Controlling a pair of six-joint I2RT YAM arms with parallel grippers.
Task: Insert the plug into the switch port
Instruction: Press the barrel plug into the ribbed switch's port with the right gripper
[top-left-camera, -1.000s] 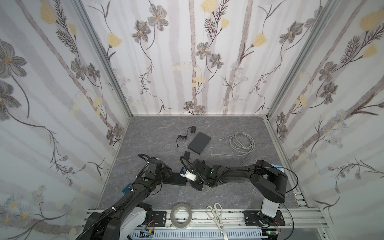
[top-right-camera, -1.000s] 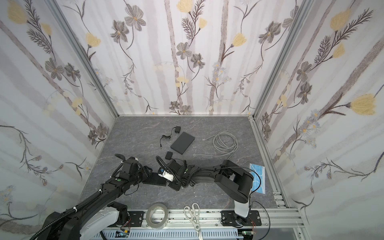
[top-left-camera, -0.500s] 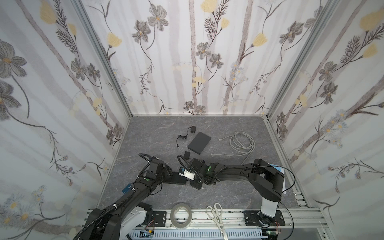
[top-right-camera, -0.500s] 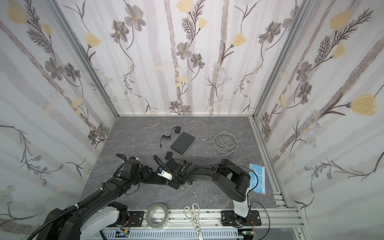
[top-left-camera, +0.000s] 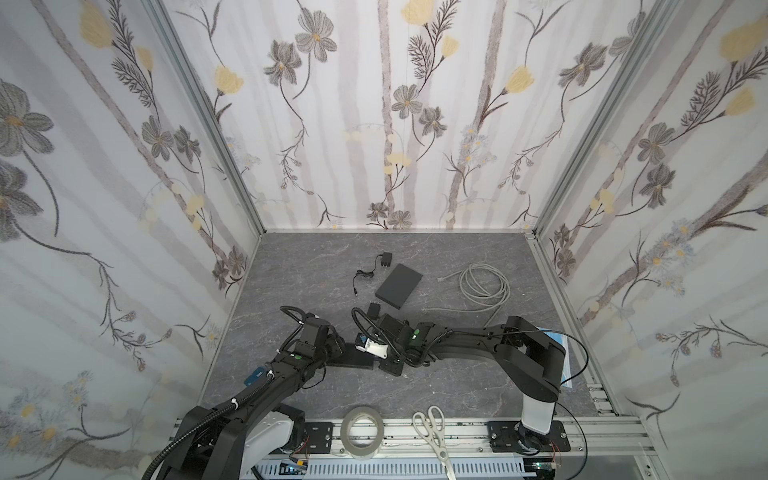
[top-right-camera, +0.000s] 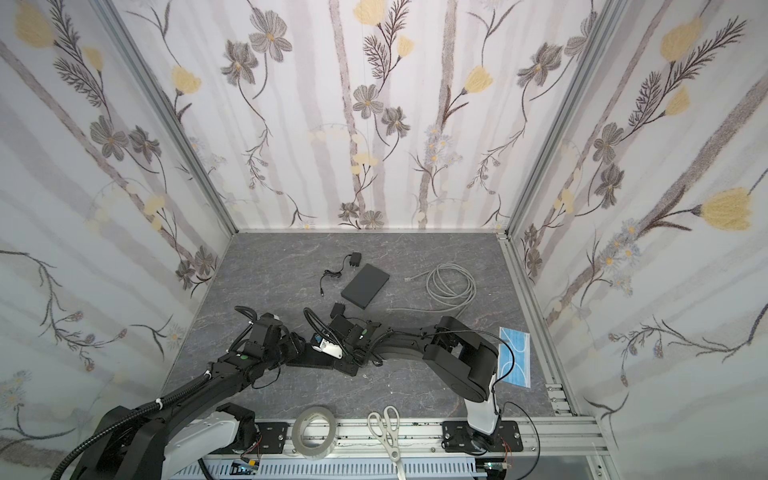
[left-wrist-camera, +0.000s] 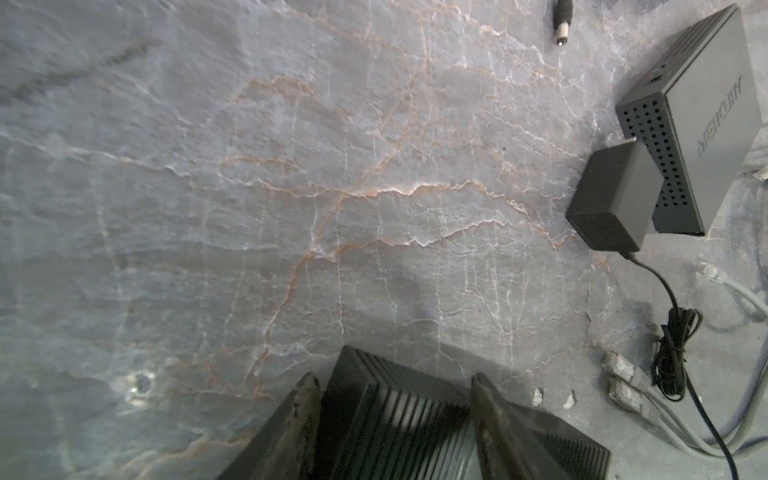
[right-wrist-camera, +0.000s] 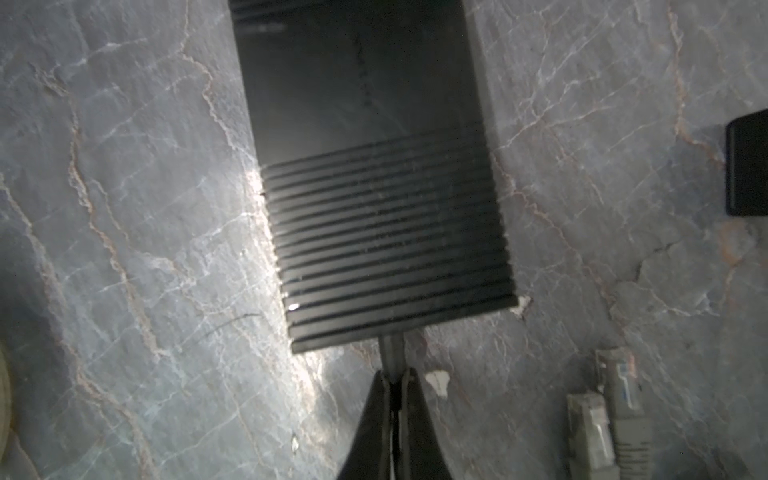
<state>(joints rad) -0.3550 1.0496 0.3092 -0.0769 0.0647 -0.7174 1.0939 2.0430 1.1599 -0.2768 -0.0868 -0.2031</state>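
Observation:
A black switch (right-wrist-camera: 374, 174) with a ribbed top lies flat near the table's front, also seen in both top views (top-left-camera: 356, 360) (top-right-camera: 309, 360). My left gripper (left-wrist-camera: 395, 409) reaches it from the left, and its fingers (left-wrist-camera: 305, 415) press on both sides of the ribbed casing (left-wrist-camera: 395, 419). My right gripper (right-wrist-camera: 395, 376) comes from the right and is shut on a thin grey plug (right-wrist-camera: 392, 353). The plug's tip meets the switch's near edge; the port itself is hidden. In both top views the grippers (top-left-camera: 338, 350) (top-left-camera: 380, 360) face each other across the switch.
A second dark grey switch (top-left-camera: 398, 286) lies behind, with a black adapter (top-left-camera: 374, 309) beside it and another adapter with its cord (top-left-camera: 385, 261). A grey cable coil (top-left-camera: 484, 286) sits back right. Tape roll (top-left-camera: 362, 432), scissors (top-left-camera: 432, 432) and a blue mask (top-right-camera: 514, 357) are in front.
My left gripper's jaws have drawn closer together round the switch. The right gripper with the plug has edged slightly left toward the switch.

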